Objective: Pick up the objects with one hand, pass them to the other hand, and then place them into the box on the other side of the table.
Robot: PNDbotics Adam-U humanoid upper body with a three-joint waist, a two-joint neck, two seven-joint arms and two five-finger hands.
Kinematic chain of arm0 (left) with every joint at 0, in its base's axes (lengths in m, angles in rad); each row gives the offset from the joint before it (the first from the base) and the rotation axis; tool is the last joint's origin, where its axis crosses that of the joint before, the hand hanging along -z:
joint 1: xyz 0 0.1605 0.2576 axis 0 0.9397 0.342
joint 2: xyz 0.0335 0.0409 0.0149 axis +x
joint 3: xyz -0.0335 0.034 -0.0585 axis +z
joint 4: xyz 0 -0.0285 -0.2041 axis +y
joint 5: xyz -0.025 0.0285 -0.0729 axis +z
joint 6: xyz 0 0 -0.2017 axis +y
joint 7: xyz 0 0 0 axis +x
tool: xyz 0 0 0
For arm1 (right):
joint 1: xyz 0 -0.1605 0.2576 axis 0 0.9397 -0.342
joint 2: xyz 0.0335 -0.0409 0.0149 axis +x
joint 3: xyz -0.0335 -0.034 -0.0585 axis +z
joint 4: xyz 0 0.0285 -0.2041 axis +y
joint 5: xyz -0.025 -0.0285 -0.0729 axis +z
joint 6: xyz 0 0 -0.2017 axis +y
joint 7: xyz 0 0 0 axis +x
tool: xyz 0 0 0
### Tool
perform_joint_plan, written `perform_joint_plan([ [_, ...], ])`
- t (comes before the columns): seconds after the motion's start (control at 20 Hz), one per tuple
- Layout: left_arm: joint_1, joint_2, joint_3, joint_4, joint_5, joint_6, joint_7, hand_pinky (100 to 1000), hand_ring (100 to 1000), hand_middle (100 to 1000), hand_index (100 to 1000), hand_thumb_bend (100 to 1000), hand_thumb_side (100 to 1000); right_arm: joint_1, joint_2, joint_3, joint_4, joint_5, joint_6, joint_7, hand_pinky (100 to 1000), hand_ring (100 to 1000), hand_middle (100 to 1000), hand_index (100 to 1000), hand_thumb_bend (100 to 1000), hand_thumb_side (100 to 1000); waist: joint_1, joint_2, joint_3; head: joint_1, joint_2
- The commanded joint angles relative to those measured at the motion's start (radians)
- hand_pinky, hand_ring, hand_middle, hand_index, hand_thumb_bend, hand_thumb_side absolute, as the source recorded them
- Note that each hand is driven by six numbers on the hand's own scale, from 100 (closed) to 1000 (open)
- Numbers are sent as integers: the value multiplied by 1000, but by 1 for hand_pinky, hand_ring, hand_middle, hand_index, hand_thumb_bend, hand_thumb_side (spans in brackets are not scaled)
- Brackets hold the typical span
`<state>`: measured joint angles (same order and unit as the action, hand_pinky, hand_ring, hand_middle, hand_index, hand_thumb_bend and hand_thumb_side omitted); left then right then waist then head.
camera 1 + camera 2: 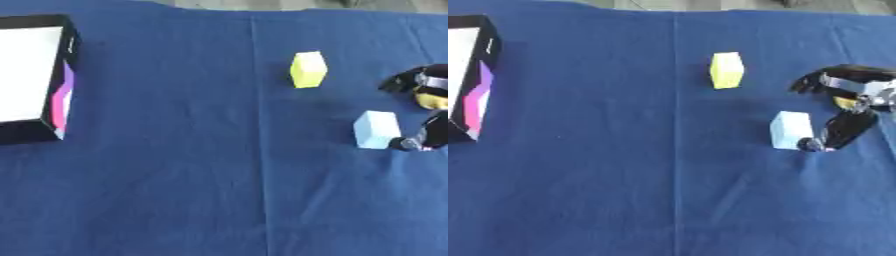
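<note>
Now | right hand [852,102] spread wide, thumb tip beside light blue block [790,130] | holding nothing

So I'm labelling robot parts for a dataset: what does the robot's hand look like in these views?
Only the right hand shows, at the right edge. It is mostly glossy black, with dark rounded fingers and a silver-grey band across the knuckle area. A small yellow patch sits within it; what that is cannot be told. No cables or markings are visible.
</note>
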<state>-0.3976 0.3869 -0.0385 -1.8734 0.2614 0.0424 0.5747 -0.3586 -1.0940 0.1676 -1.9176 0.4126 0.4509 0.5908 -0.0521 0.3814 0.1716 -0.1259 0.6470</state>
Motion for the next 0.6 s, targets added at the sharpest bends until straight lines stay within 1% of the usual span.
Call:
perform_joint_plan([
  [0.05,-16,11,0,-21,4,1,-3,713,753,808,961,227,893,-21,-6,3,32,21,7,-18,901,892,838,897,470,153,4,-13,2,-6,-15],
  [0.3,-23,9,-2,-23,5,2,-6,713,754,808,961,227,893,-41,17,18,92,44,10,-31,900,889,833,891,477,147,4,-7,8,-13,-21],
  [0.6,-29,8,-7,-24,7,3,-10,714,754,808,960,226,893,-54,38,31,152,78,-5,-20,902,888,834,893,493,134,3,-2,15,-18,-29],
])
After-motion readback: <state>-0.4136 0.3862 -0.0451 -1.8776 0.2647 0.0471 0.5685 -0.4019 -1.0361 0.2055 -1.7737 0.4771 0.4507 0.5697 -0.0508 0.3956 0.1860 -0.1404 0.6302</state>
